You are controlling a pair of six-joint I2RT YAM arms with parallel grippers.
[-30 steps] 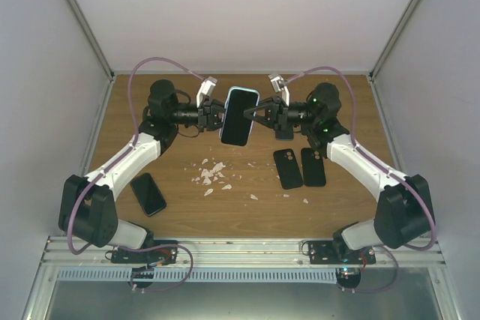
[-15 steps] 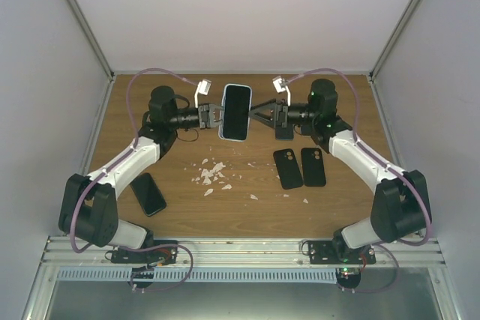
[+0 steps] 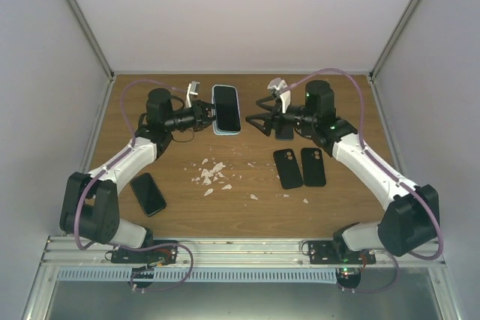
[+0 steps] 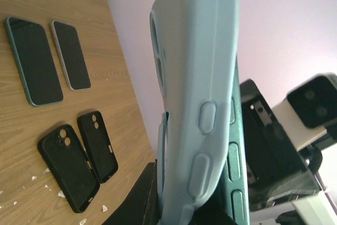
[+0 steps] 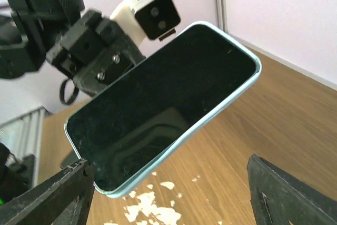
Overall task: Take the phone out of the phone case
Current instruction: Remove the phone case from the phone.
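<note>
The phone (image 3: 226, 108), screen toward the overhead camera, sits in a light blue phone case (image 3: 216, 127) and hangs above the table's back middle. My left gripper (image 3: 204, 115) is shut on its left edge. In the left wrist view the phone case (image 4: 200, 77) bulges away from the teal phone (image 4: 238, 177) along the button side, with my left gripper (image 4: 189, 209) clamped at the bottom. My right gripper (image 3: 259, 120) stands open just right of the phone, apart from it. From the right wrist the phone (image 5: 163, 104) fills the middle, and my right gripper (image 5: 168, 198) holds nothing.
Two black empty cases (image 3: 287, 168) (image 3: 313, 166) lie side by side right of centre. A bare dark phone (image 3: 148, 193) lies at the left front. White scraps (image 3: 211, 174) litter the middle. The left wrist view shows two more phones (image 4: 31, 59) (image 4: 71, 54) flat on the wood.
My right gripper has let go of the phone and opened wide. My left gripper has carried the cased phone back and left, turning it flatter.
</note>
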